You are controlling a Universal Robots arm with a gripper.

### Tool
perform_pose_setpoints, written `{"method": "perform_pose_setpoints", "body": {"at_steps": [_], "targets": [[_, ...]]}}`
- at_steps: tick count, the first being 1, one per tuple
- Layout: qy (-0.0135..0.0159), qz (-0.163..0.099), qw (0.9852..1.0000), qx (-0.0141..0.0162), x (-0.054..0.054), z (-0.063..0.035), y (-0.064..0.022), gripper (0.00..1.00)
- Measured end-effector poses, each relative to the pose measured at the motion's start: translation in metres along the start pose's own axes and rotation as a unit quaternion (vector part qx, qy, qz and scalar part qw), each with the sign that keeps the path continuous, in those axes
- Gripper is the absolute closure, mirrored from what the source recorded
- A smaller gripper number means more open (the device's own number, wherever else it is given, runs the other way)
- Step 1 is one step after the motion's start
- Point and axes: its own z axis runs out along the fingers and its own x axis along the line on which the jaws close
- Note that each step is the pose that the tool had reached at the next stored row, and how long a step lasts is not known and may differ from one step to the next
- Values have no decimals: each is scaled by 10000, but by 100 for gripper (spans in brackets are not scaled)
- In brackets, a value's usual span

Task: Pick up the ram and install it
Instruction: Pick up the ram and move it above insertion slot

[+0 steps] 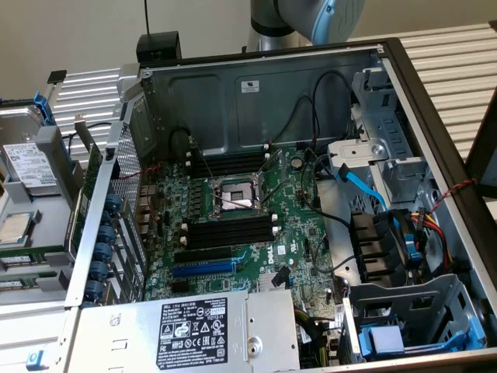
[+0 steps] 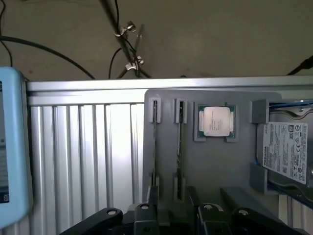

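Note:
Two ram sticks stand on edge in a grey holder tray (image 2: pixel 215 171); I see them as thin green strips, one (image 2: pixel 155 142) farther from the CPU and one (image 2: pixel 180 142) beside it. In the exterior view the sticks (image 1: pixel 31 255) lie at that view's left, outside the computer case. My gripper (image 2: pixel 173 198) hangs above the tray, open and holding nothing. One black fingertip (image 2: pixel 193 196) shows past the stick beside the CPU, the other over the end of the second stick. The black memory slots (image 1: pixel 229 231) flank the CPU socket (image 1: pixel 233 196).
The tray also holds a CPU (image 2: pixel 216 121) and a hard drive (image 2: pixel 288 152). The arm (image 1: pixel 311 15) stands behind the case's back wall. Cables (image 1: pixel 365 190), a blue expansion slot (image 1: pixel 203 268) and the power supply (image 1: pixel 194 326) crowd the case. Ribbed aluminium table (image 2: pixel 83 161) lies beside the tray.

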Motion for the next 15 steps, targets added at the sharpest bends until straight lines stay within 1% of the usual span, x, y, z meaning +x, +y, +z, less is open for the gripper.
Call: {"method": "perform_pose_setpoints", "body": {"at_steps": [7,15], "targets": [[0,-7,10000,0,87,127,-5,64],[0,-7,10000,-2,94,272,-9,64]]}}
